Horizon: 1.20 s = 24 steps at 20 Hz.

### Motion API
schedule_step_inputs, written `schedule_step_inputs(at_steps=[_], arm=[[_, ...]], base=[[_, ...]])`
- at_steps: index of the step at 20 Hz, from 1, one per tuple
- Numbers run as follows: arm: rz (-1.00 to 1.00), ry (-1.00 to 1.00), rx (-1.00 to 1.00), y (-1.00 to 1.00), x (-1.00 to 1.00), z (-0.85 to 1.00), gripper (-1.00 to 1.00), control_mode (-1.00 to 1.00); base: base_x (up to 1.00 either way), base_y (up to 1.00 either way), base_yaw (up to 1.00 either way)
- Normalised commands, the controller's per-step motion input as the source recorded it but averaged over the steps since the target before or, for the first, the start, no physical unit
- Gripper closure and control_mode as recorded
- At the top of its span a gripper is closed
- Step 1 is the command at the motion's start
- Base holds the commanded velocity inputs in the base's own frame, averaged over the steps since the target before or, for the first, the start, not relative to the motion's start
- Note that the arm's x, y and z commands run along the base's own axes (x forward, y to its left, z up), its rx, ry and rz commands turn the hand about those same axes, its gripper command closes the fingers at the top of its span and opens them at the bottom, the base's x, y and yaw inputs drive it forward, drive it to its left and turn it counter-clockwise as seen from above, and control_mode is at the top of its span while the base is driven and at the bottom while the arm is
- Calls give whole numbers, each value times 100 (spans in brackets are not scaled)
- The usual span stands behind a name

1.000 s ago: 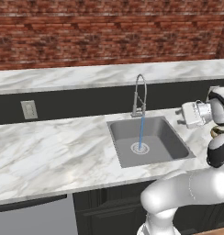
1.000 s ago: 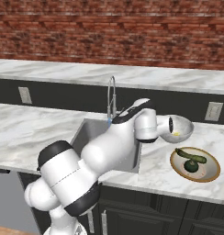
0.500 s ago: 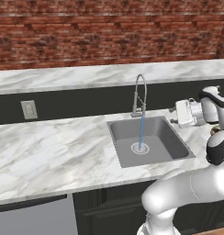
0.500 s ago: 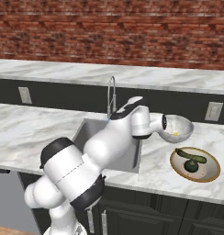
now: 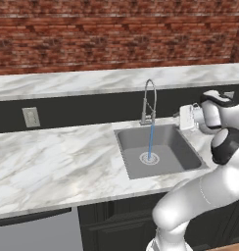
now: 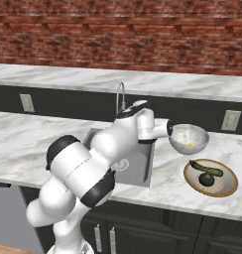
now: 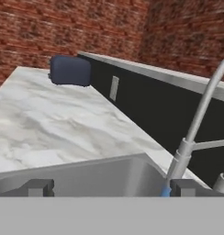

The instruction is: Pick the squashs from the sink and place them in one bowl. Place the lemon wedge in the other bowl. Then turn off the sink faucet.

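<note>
Gripper (image 7: 107,187) has swung toward the faucet (image 5: 149,100) above marble counter (image 5: 53,152).

Sink (image 5: 182,152) open, faucet (image 5: 150,100) + water stream (image 5: 151,142) mid-basin

Desk (image 5: 53,157): white marble look, grey veining, smooth with a soft sheen. Sink (image 5: 178,142): brushed grey steel, matt. Faucet (image 5: 149,100): bright polished chrome. Back wall (image 5: 92,34): rough red brick. Deeper bowl (image 6: 178,141): silvery, glossy. Shallow bowl (image 6: 231,184): cream centre, darker tan rim. Arm (image 6: 78,168): glossy white plastic, dark joints.
</note>
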Motion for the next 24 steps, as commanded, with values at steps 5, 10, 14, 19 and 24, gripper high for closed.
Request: schedule_step_inputs(at_steps=[5, 10, 14, 19, 24], arm=[[6, 0, 0, 0, 49, -17, -100, -100], [13, 0, 0, -1, 57, -21, -100, -100], [14, 0, 1, -18, 34, -23, -100, -100], [11, -9, 4, -35, 2, -11, -100, -100], [8, -10, 5, -27, 8, -6, -100, -100]], base=[[0, 0, 0], [0, 0, 0], [0, 0, 0], [0, 0, 0], [0, 0, 0]])
